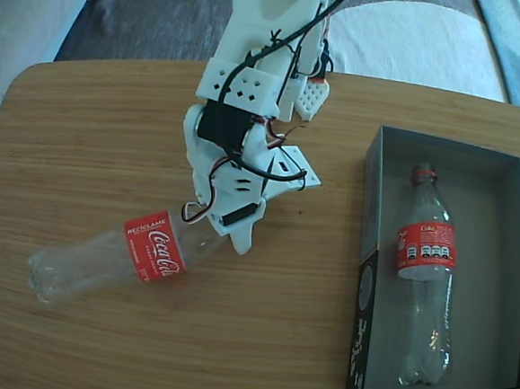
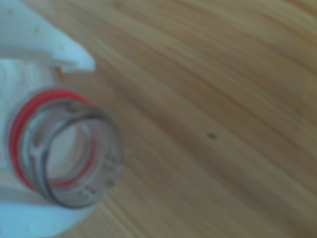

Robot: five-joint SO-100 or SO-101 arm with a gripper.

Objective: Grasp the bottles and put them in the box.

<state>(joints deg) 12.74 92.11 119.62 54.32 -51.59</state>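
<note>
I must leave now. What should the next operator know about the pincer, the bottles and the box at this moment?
Pincer: closed on the neck of the bottle on the table; the wrist view shows its open mouth between the white fingers.
That bottle lies on the wooden table, left of the box in the fixed view.
Done: the bottle in the box lies along its length.
Left: carry the held bottle into the free space beside it.

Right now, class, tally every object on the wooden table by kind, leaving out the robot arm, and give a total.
Coca-Cola bottles: 2, one lying in the box, one on the table with its neck at the gripper.
Cardboard box: 1.
Total: 3.
</note>
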